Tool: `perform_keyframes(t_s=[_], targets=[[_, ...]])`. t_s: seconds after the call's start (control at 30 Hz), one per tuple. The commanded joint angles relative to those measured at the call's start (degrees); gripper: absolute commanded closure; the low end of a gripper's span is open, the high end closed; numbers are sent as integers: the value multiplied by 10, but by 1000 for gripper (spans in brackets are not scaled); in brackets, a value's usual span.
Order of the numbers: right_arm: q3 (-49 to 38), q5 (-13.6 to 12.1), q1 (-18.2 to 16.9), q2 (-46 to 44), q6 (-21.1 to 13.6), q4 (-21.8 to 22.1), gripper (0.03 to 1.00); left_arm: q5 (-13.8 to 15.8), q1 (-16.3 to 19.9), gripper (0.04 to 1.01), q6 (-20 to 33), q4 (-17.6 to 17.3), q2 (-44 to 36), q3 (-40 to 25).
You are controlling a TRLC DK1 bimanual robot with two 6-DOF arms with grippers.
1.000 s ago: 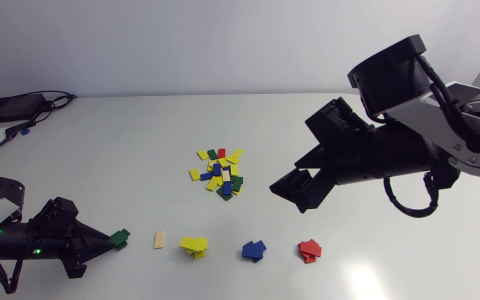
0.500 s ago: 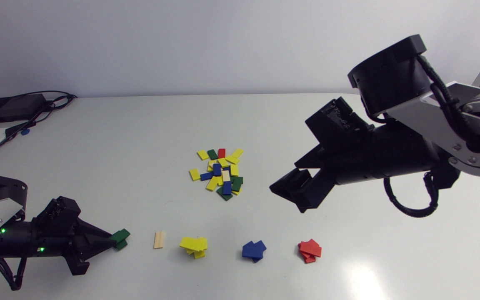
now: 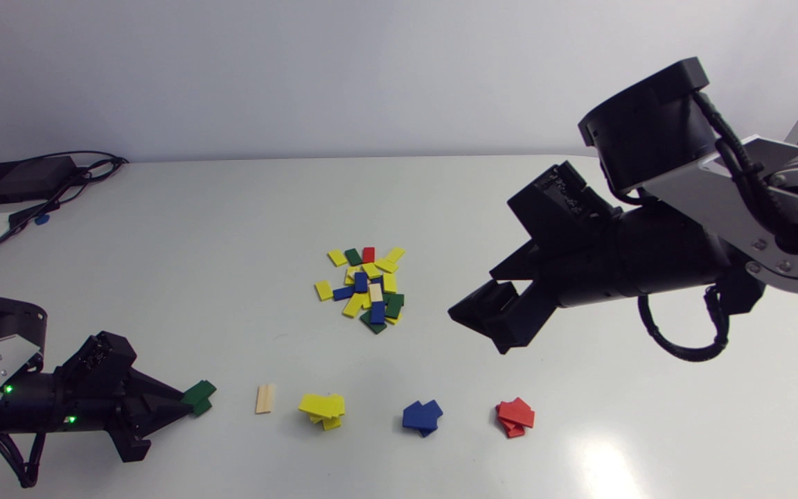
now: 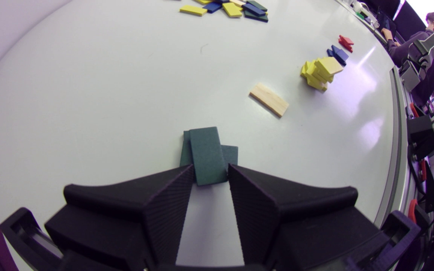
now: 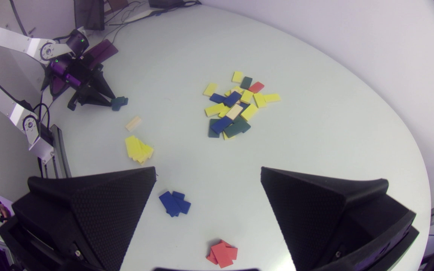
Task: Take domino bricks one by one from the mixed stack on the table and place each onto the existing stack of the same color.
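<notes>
1. The mixed stack lies at the centre of the head view on the table. It is a loose heap of mostly yellow bricks, with some blue and green ones, one red at its far edge and one wood-coloured in the middle.
2. Five sorted spots run in a row along the lower part of the frame. From left to right they are the green stack, a lone wood brick lying flat, the yellow stack, the blue stack and the red stack.
3. The left gripper is low at the lower left of the frame, with its tip at the green stack.
4. In the left wrist view the top green brick lies askew on the green ones under it. Its near end sits just between the tips of the fingers. The fingers stand a little apart, flanking the brick's end, and no squeeze on it shows.
5. The right gripper hangs above the table, right of centre, between the mixed stack and the red stack.
6. In the right wrist view its fingers are spread wide with nothing between them. The blue and red stacks lie on the table below the gap, and the mixed stack is ahead.
</notes>
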Motion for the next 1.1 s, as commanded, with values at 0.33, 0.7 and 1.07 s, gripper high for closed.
perform_keyframes(t_s=[0.33,0.7,1.07], targets=[[2,-3,-3,-6,-5,-4,59,1,-9,343,-73,-139,-138,115],[-12,-2,0,0,2,17,59,2,-151,141,-203,-64,-92,165],[-26,-2,-4,-7,0,15,59,-14,-217,62,-262,26,-31,207]])
